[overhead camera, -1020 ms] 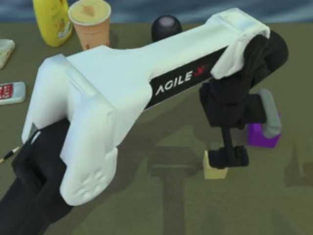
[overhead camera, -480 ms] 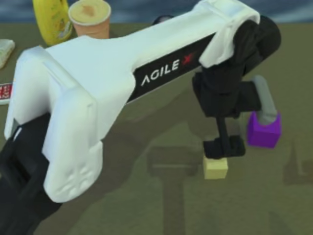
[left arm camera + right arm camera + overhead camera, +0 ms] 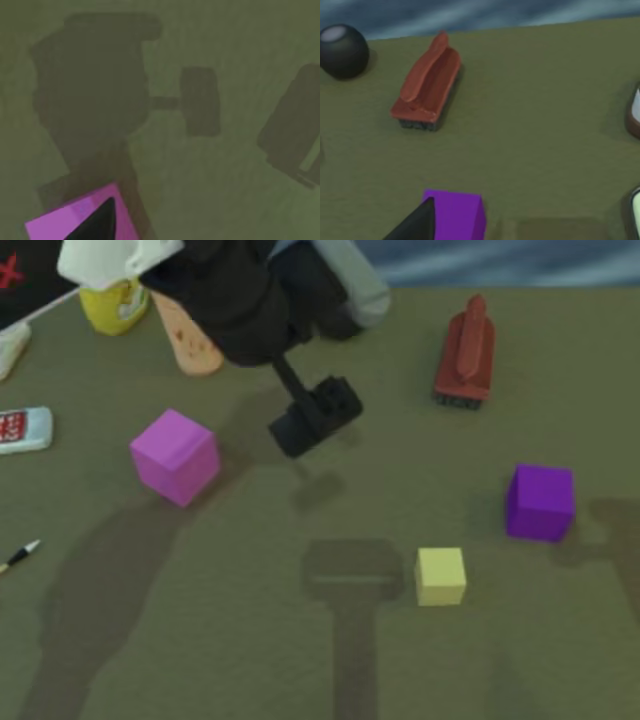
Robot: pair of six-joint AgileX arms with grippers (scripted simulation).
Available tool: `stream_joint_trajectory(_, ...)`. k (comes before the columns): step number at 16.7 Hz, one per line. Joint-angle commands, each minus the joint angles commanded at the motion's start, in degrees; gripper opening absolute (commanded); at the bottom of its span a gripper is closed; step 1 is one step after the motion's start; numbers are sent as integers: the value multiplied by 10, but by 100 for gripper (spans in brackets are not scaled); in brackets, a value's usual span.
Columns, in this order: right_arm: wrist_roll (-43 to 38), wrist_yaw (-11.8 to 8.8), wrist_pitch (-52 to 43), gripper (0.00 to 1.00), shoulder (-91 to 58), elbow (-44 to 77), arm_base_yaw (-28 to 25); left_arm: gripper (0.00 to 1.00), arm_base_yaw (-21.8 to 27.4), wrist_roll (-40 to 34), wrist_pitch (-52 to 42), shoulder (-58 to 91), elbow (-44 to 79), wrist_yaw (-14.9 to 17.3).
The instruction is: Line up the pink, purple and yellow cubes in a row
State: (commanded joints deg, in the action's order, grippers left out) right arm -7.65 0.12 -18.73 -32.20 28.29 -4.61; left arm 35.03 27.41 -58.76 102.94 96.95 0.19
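The pink cube (image 3: 175, 456) sits on the table's left half. At lower middle-right rests the small yellow cube (image 3: 440, 576), with the purple cube (image 3: 540, 502) to its right and slightly farther back, a gap between them. My left gripper (image 3: 316, 416) hangs open and empty over the table, right of the pink cube and apart from it. In the left wrist view one dark fingertip (image 3: 100, 225) shows in front of the pink cube (image 3: 55, 225). My right arm is outside the top view; its fingertip (image 3: 417, 225) shows beside the purple cube (image 3: 457, 212), nothing held.
A red-brown brush (image 3: 466, 352) lies at the back right. A yellow bottle (image 3: 112, 306) and an orange cup (image 3: 192, 340) stand at the back left, partly under my left arm. A white packet (image 3: 22, 430) and a pen (image 3: 18, 557) lie at the left edge. A black ball (image 3: 342, 51) shows left of the brush.
My left arm has pulled back from the yellow cube toward the back left, leaving that cube on the table. The pink cube and the brush have come into sight.
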Motion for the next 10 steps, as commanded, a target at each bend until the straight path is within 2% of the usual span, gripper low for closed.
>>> stream_joint_trajectory(10,-110,-1,-299,100,-571,402,-71,100,-239,-168,342,-651,-617,-9)
